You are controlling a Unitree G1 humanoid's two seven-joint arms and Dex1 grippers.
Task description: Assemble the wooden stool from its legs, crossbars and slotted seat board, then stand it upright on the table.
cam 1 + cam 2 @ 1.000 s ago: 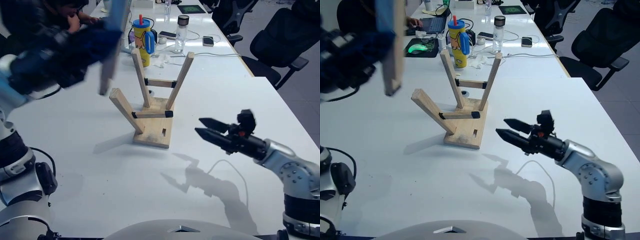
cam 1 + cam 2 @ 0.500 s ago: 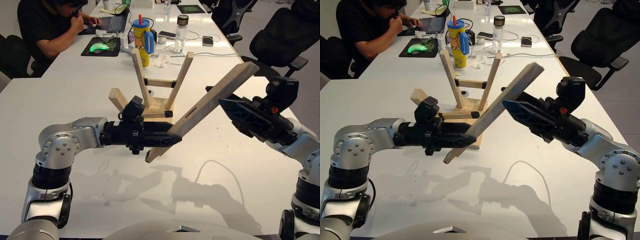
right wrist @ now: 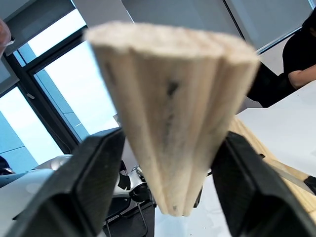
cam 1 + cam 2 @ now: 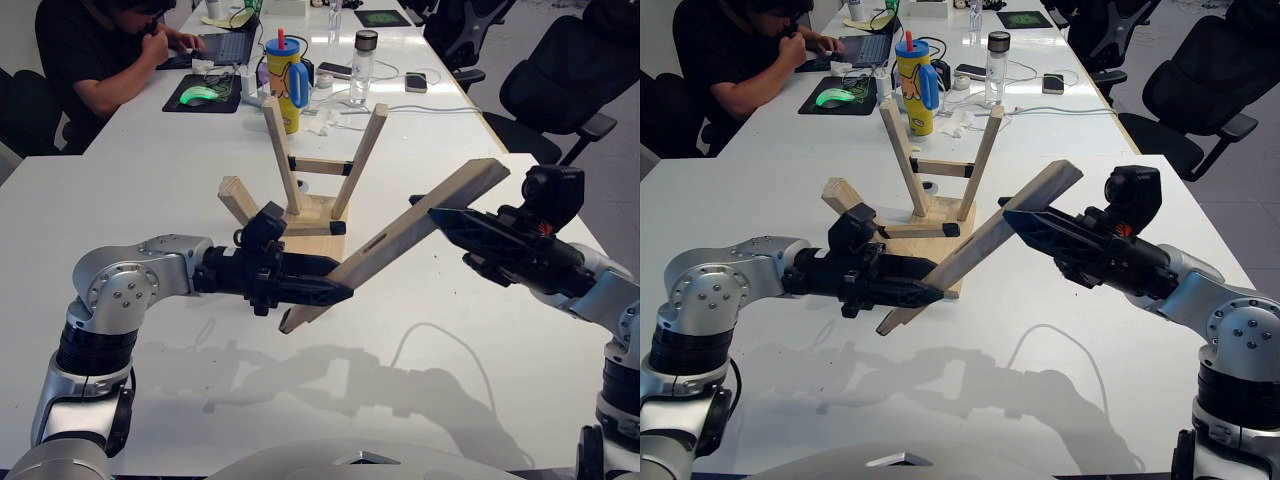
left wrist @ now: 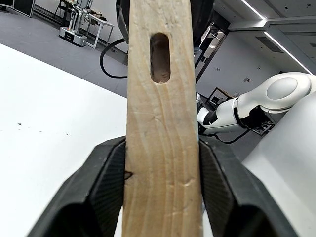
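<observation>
- Fitting the fourth leg [image 4: 400, 235] is judged the step in hand. Head views: it is held slanted above the counter [image 4: 470, 340], just in front of the upturned three-legged stool [image 4: 305, 190].
- Left wrist view: the left jaws are clamped on the leg's lower part, below its slot [image 5: 159, 57].
- Right wrist view: the right jaws are closed on the upper end. Next, alignment with the stool's vacant corner is called for.

Loose leg [image 4: 405, 232]: pale wood with one oblong slot [image 5: 160, 57], held clear of the table on a slant. Its low end, toward 8 o'clock, is clamped in my left gripper [image 4: 325, 292], and its high end, toward 2 o'clock, in my right gripper [image 4: 445, 213]. At 12 o'clock behind it the seat board [image 4: 318, 212] lies flat, carrying two splayed upright legs [image 4: 283, 155] and one tilted leg [image 4: 238, 198], with one crossbar joining the upright two and another jutting free-ended from the tilted one.
</observation>
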